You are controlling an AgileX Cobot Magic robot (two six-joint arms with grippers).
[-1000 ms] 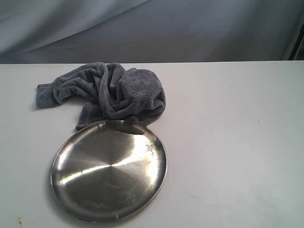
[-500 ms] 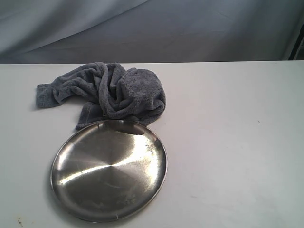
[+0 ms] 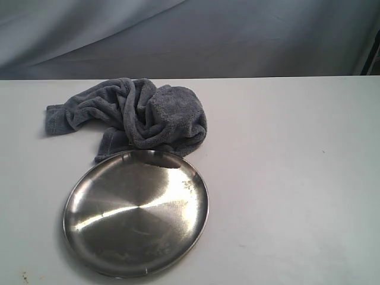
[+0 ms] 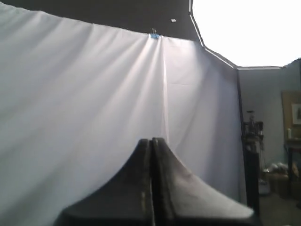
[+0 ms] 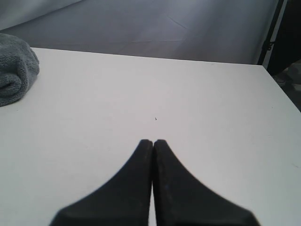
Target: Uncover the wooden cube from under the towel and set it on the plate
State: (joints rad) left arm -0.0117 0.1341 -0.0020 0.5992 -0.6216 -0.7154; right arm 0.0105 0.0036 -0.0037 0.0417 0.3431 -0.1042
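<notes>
Recording no change on desk (image 3: 285, 178); still awaiting uncovering. Seeing towel (image 3: 136, 116) bunched at 12 o'clock of plate (image 3: 136, 214), presumably hiding wooden cube. Finding left hand (image 4: 151, 141) and right hand (image 5: 153, 141) pressed closed, empty.

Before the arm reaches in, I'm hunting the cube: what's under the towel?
Only the bunched towel shows, its blocky hump by the plate; whatever lies beneath is covered.
</notes>
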